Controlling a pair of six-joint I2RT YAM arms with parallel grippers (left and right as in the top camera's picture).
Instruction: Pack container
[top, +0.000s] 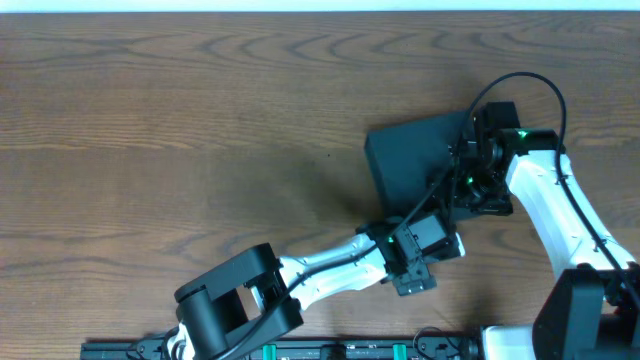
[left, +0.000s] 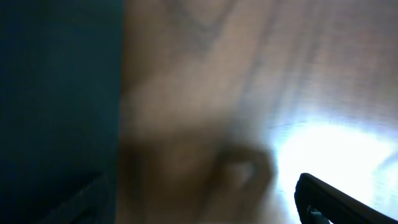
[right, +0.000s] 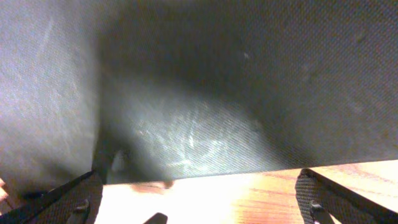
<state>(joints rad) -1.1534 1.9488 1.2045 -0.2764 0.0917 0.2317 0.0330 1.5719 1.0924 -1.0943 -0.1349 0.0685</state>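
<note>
our left wrist view is blurred, the container (left: 56, 93) cut off at left. overhead, we lose its near corner under the left arm (top: 330, 265) and its right edge under the right arm (top: 545, 205).

On my overhead feed both arms share one build. The left arm (top: 330, 265) and the right arm (top: 552, 205) each have glossy white tube links set between chunky black joint housings. The left one rises from a boxy black shoulder (top: 240, 300). Small green lights (top: 520, 135) glow near the wrists. A thin black cable (top: 520, 78) loops above the right wrist. On my wrist feeds the fingers (right: 345, 198) are matte black, flat and angular.
</note>
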